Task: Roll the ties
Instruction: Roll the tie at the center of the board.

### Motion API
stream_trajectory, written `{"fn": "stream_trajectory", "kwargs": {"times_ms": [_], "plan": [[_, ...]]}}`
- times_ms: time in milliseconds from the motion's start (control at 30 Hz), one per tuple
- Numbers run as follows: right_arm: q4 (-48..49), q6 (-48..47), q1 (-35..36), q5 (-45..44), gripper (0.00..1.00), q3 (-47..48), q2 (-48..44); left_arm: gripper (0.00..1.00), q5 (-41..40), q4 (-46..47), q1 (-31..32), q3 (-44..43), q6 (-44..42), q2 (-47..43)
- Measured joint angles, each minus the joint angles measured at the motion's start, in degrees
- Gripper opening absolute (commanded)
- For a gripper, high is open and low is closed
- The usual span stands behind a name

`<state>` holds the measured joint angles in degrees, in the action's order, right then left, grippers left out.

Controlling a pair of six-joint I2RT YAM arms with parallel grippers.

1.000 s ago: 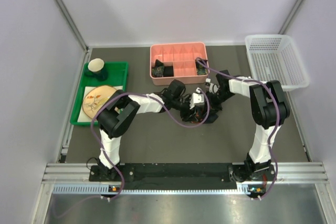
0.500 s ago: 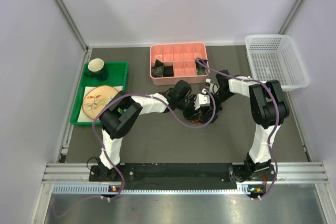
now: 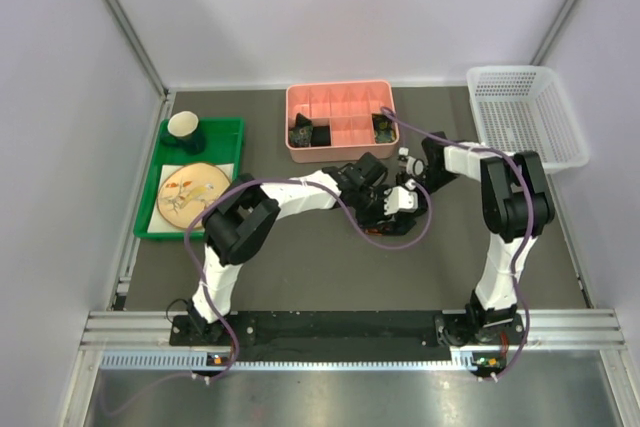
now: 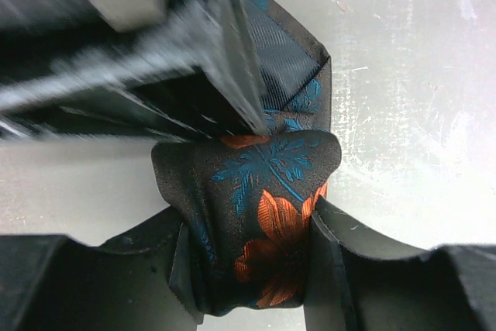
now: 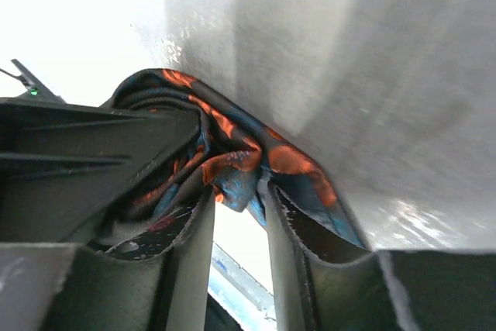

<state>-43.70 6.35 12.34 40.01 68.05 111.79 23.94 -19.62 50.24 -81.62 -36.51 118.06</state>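
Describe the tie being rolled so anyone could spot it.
On the near side of the pink divided box, the left pincer holds a dark tie. Unlike the greenish-specked rolls in that box, it shows orange flowers and teal leaves.

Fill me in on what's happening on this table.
Both arms meet mid-table, just in front of the pink box. The left pincer is clamped on a rolled-up black tie printed with orange flowers and teal leaves. The right pincer stands partly open, its fingers up against the folds of the same roll. Three dark bundles, likely finished ties, sit in the box's compartments.
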Motion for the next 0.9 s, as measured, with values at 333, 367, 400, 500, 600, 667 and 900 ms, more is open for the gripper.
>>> {"fn": "stream_trajectory", "kwargs": {"times_ms": [333, 367, 400, 500, 600, 667, 900], "plan": [[1.5, -2.2, -4.9, 8.6, 0.57, -2.8, -2.6, 0.08, -0.9, -2.1, 0.5, -1.7, -0.8, 1.0], [2.4, -1.7, -5.0, 9.5, 0.57, -3.6, -3.1, 0.08, -0.9, -2.3, 0.5, -1.8, -0.8, 1.1], [2.8, -1.4, -5.0, 9.9, 0.57, -3.9, -3.3, 0.08, -0.9, -2.5, 0.5, -1.9, -0.9, 1.1], [4.3, -0.7, -5.0, 11.2, 0.56, -4.7, -3.3, 0.08, -0.8, -2.9, 0.4, -2.2, -1.0, 1.3], [4.5, -0.7, -5.2, 11.8, 0.56, -4.9, -3.4, 0.08, -0.8, -3.3, 0.4, -2.4, -1.2, 1.4], [3.8, -1.3, -6.1, 12.4, 0.56, -5.2, -4.1, 0.08, -0.8, -3.3, 0.4, -2.4, -1.2, 1.4], [0.3, -3.4, -9.5, 16.4, 0.70, -5.4, -7.3, 0.09, -0.3, -3.3, 0.4, -2.5, -1.7, 1.5]]}}
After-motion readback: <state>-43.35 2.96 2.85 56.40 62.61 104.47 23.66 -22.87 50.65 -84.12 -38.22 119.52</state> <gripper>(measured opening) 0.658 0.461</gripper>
